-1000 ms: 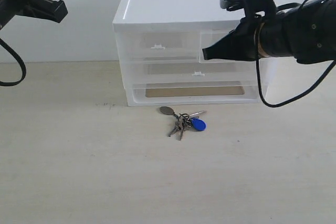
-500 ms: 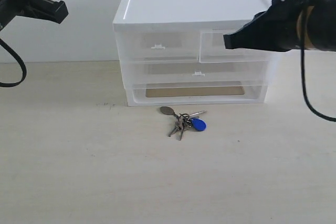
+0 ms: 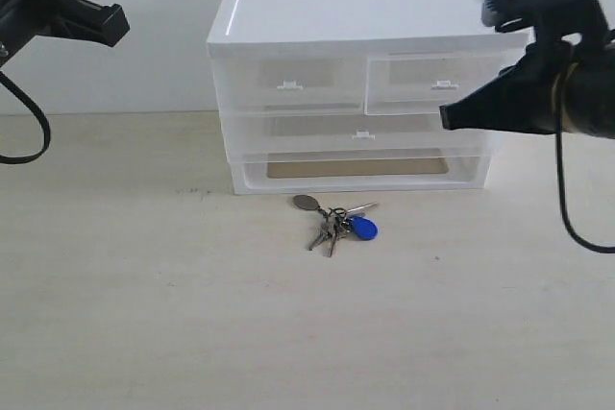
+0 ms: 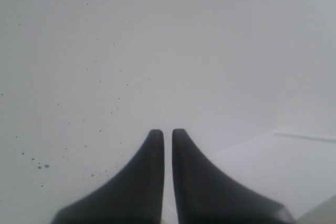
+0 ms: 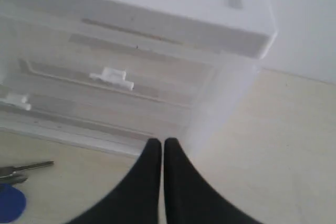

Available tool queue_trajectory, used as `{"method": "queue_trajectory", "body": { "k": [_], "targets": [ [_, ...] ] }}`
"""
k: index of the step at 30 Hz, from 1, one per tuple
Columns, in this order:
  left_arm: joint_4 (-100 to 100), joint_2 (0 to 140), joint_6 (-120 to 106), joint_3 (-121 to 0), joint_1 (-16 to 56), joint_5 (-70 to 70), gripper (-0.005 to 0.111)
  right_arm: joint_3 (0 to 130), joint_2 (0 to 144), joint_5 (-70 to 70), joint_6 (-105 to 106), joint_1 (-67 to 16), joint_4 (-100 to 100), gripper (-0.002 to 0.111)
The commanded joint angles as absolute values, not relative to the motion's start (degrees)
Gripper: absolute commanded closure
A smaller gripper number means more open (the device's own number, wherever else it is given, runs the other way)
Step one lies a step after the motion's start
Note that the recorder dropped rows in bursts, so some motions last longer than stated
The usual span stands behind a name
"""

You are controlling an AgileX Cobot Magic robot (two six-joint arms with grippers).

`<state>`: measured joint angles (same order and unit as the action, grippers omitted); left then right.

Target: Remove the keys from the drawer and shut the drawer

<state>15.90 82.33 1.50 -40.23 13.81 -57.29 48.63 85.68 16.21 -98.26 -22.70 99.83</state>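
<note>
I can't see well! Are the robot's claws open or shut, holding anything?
Left black gripper: shut, holding nothing.
Right black gripper: shut, holding nothing.

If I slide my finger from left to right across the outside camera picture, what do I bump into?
left gripper → keys → right gripper. The white drawer unit stretches behind the keys and the right gripper's tip, so it has no clear place in the order.

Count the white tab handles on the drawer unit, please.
3. One handle is on the top left drawer, one on the top right drawer, one on the full-width drawer below. None seems hidden.
</note>
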Motion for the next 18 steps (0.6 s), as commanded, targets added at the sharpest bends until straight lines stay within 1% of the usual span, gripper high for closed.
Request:
{"method": "queue_trajectory", "body": {
  "k": [1,9,16,18],
  "targets": [
    [16.3,82.3,1.8,-40.1,13.9,-57.9,0.102,53.6,92.6,17.8,-97.5,-22.3,99.9,0.108],
    [16.0,82.3,0.8,-40.1,13.9,-58.9,0.102,64.4,101.9,18.9,-95.3,-22.3,99.9,0.108],
    [15.9,82.3,0.3,-40.1,13.9,-58.9,0.102,66.4,103.3,18.3,-94.9,-22.3,99.9,0.108],
    [15.9,82.3,0.3,-40.1,13.9,-58.9,0.102,66.4,103.2,14.2,-95.0,-22.3,99.9,0.108]
  ]
}}
